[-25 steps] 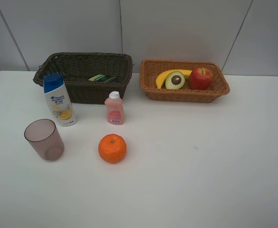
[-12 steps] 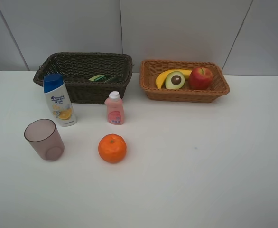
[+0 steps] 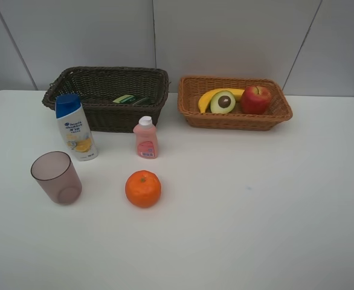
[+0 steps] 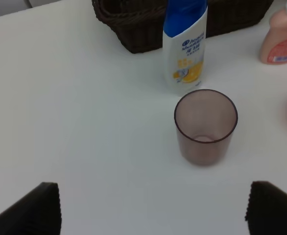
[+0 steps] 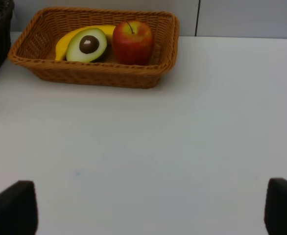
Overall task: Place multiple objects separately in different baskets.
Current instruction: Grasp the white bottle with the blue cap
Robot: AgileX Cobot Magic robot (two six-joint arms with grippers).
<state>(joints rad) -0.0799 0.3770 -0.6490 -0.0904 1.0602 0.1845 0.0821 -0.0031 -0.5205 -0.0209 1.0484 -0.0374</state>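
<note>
Woven wicker baskets (image 3: 107, 99); translucent plastic cup (image 3: 57, 177); matt table (image 3: 255, 211).

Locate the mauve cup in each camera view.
Exterior high: mauve cup on the left of the table, nearer the camera than the shampoo bottle.
Left wrist: mauve cup in front of the shampoo bottle.
Right wrist: not in view.
Shared landmark: dark brown basket, partly visible in all three.
</note>
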